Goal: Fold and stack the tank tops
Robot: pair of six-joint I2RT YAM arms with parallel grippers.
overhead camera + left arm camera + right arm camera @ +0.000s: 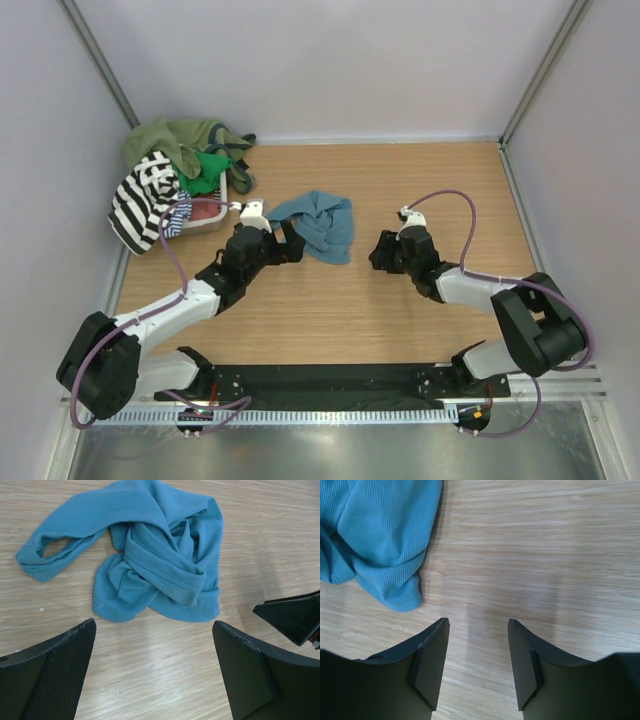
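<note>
A teal-blue tank top (318, 225) lies crumpled on the wooden table, its straps and hems twisted together (155, 555). My left gripper (289, 242) sits just at its near-left edge, wide open over bare wood (154, 630), with the cloth a short way ahead of the fingertips. My right gripper (381, 251) stands to the right of the top, open with nothing between its fingers (478, 622). The top's edge (380, 535) lies ahead and to the left of it. A black-and-white striped tank top (140, 200) hangs off the heap at far left.
At the back left a small white basket (212, 222) holds a heap of olive (165, 140) and green (207, 170) tops. Walls close in the left, back and right sides. A black tip of the other gripper (292, 617) shows at the right of the left wrist view.
</note>
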